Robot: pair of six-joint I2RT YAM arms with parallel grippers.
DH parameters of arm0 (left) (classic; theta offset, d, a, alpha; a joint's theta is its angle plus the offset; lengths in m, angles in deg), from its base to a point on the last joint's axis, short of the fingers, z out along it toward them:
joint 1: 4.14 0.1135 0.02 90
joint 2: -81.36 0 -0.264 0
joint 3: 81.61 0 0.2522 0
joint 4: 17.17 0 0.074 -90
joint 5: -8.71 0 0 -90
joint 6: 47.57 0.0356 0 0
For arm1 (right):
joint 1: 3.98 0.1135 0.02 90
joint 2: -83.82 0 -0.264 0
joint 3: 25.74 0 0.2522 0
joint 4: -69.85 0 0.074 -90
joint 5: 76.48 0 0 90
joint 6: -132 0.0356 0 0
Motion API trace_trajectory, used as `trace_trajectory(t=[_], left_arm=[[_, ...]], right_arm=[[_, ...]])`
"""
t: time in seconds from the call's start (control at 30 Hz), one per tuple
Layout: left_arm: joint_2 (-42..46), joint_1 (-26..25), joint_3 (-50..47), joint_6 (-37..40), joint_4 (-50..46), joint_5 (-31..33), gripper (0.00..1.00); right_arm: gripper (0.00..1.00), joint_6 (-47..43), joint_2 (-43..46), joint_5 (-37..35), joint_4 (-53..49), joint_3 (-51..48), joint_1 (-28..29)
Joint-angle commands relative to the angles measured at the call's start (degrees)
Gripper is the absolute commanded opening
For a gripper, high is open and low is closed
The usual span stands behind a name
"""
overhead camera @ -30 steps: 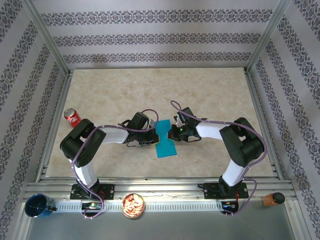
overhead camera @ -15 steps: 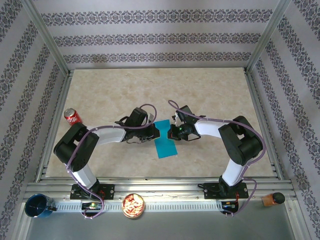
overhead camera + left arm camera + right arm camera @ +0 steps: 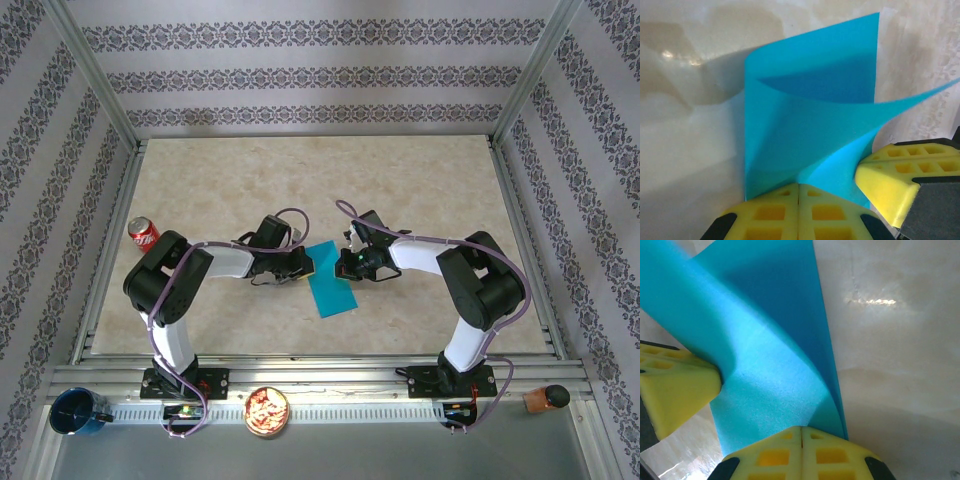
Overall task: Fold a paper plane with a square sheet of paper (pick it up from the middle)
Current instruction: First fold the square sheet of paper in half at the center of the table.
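Only the left arm has changed noticeably: its elbow swung out toward 9 o'clock and back, and its wrist has crept slightly toward 12 o'clock, while the right arm and the paper sit about where they were. The thin, bright turquoise-blue square sheet of paper point(image 3: 332, 290) lies partly folded near the centre of the beige marbled tabletop point(image 3: 400, 190), with one flap curling up off the surface. The left gripper point(image 3: 303, 266) meets it at the sheet's 10 o'clock and the right gripper point(image 3: 347, 264) at its 2 o'clock. Each wrist camera shows yellow pads clenched tight, with the paper's layers running into the seam, so both appear to be nipping the sheet. The pads are very near each other: the right gripper's yellow finger point(image 3: 885, 185) sits at 4 o'clock in the left wrist view. I see three risks from here. If the arms draw apart or twist unevenly, the paper between them could tear or slide out of one grip. If the raised flap is pressed down while skewed, the crease will set off-line. Any inward move could knock the fingers together.
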Motion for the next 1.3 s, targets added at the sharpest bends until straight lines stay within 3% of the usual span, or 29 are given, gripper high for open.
trace_trajectory(t=[0.0, 0.33, 0.8, 1.27], left_arm=[[-0.53, 0.99, -2.30, -0.45, -1.13, 2.67, 0.06], [0.68, 1.17, 5.81, 3.33, -6.19, -1.25, 0.08], [-5.84, 4.51, 7.84, 3.67, -7.89, -0.43, 0.07], [-7.09, 6.65, 14.01, 4.69, -14.69, 2.09, 0.08]], right_arm=[[0.00, -0.90, -3.22, -5.45, -7.49, -3.01, -0.54], [0.00, -1.02, -3.14, -5.28, -7.73, -2.82, -0.62], [0.00, -1.09, -3.14, -5.19, -7.83, -3.04, -0.63], [0.00, -1.12, -3.75, -5.28, -7.60, -3.26, -0.62]])
